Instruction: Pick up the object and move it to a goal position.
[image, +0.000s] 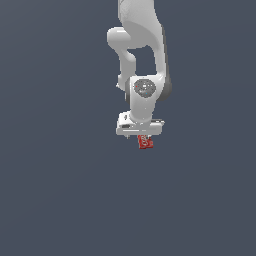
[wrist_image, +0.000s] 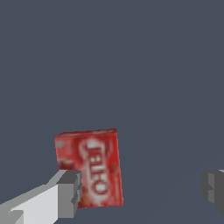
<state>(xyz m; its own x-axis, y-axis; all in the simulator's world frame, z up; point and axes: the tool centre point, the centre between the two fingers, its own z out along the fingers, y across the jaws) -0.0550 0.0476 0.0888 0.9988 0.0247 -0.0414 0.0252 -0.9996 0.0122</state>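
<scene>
Red box (wrist_image: 89, 168) with white lettering lies beside one finger (wrist_image: 65, 194) of the gripper (wrist_image: 142, 190); jaws spread wide, ungripped.

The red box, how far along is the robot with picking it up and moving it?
Done: the gripper has reached the red box, which shows just below it in the exterior view. In hand: the wrist view shows the fingers spread wide, one beside the box, the other well clear, so no grip yet. Left: closing, lifting and carrying it to the goal.

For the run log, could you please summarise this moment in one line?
gripper: open | red box: between fingers, beside one fingertip, other apart | grasp: not yet made | contact: cannot tell
</scene>
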